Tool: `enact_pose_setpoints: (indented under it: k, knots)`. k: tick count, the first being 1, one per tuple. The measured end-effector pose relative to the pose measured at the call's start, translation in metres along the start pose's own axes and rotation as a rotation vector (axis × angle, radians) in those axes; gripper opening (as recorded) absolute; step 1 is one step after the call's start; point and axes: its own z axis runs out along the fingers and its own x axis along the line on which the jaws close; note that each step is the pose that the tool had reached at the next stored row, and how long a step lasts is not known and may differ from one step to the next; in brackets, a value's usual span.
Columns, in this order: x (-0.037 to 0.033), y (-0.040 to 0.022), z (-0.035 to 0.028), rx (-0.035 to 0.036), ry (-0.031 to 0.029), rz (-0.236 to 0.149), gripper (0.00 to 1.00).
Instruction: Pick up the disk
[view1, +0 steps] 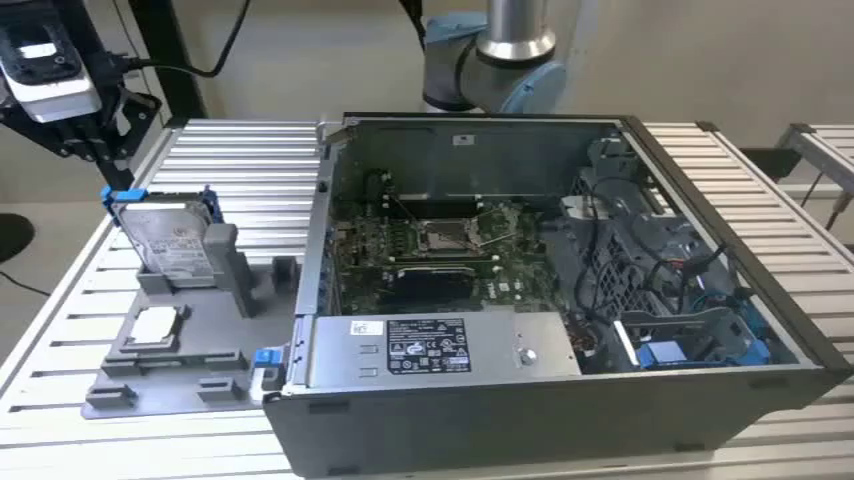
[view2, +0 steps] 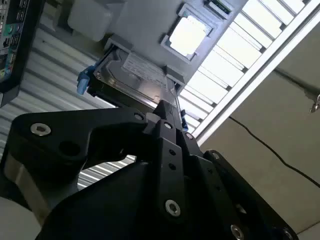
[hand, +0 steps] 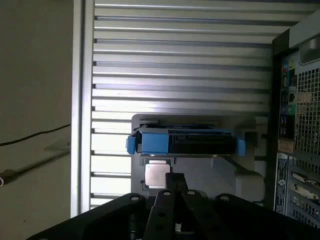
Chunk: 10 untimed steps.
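Observation:
The disk (view1: 171, 238) is a silver-grey drive with a white label and a blue frame. It stands on edge in a slot of a grey holder (view1: 180, 375) on the exterior view's left. My gripper (view1: 94, 145) hangs above and behind it, right by its top edge. In the second wrist view the disk (view2: 135, 75) lies beyond the gripper (view2: 167, 107), whose black fingers meet at the tip with nothing between them. The first wrist view has the disk (hand: 185, 142) edge-on, ahead of the shut gripper (hand: 173, 178).
A small square silver chip (view1: 154, 325) lies on the holder in front of the disk. An open grey computer case (view1: 534, 420) stands close on the exterior view's right of the holder. Everything rests on a slatted aluminium table (view1: 54, 340), whose edge runs just past the holder.

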Motion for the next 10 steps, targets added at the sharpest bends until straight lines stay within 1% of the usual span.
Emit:
enact_pose_setpoints:
  k: [10]
  knots:
    - [0.0,0.0,0.0,0.0,0.0,0.0,0.0]
